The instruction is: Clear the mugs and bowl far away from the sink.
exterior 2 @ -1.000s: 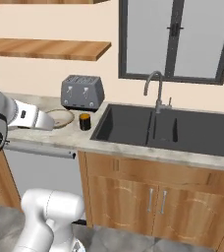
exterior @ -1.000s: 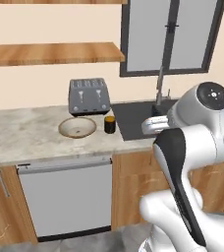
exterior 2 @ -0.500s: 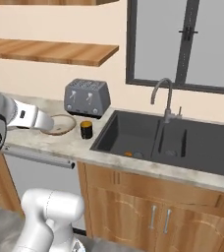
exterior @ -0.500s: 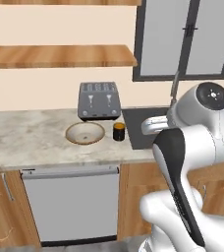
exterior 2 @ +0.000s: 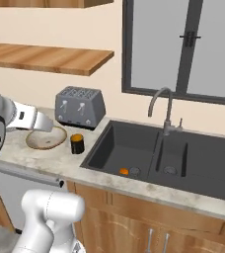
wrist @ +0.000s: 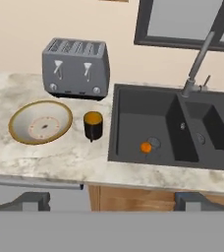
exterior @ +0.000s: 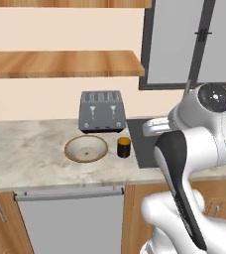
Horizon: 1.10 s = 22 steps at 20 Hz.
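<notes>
The approach looks in hand: the open, empty hand (wrist: 109,201) is still short of the counter (wrist: 15,157). The black mug (wrist: 93,125) stands between the bowl (wrist: 40,122) and sink (wrist: 148,123); next, move closer to it.

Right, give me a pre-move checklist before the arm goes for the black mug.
1. Black mug upright on the counter: ok.
2. Mug apart from the bowl and toaster: ok.
3. Gripper open, nothing between the fingertips: ok.
4. Gripper down at the mug: not ok, it sits back from the counter edge.
5. Red mug located: cannot tell.
6. Small orange thing in the sink, what it is: cannot tell.
</notes>
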Available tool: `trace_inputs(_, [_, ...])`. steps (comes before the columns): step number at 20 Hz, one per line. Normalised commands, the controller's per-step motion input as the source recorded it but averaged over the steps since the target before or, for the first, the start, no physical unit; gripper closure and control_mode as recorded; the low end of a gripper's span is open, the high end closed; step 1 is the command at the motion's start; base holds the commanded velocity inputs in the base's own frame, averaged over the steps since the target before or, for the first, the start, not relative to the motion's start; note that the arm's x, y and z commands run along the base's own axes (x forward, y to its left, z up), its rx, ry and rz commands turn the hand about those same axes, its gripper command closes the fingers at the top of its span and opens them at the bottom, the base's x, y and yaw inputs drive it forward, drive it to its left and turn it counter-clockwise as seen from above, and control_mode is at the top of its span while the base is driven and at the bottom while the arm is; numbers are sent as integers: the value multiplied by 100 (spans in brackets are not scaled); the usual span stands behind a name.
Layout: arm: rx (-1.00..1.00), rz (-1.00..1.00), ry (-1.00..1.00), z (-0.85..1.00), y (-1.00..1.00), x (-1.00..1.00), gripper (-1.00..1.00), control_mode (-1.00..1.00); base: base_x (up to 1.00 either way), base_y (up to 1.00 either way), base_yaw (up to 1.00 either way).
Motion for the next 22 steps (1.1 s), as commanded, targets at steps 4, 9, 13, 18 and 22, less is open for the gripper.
trace_inputs(4, [0, 0, 0, 0, 0, 0, -100, 100, 62, 3, -9])
trace_inputs(9, [0, 0, 0, 0, 0, 0, -100, 100, 32, 10, -14])
trace_inputs(13, [0, 0, 0, 0, 0, 0, -100, 100, 3, 10, -16])
trace_inputs(18, [0, 0, 0, 0, 0, 0, -100, 100, -3, 17, -11])
trace_inputs(22, [0, 0, 0, 0, 0, 0, -100, 100, 0, 45, -2])
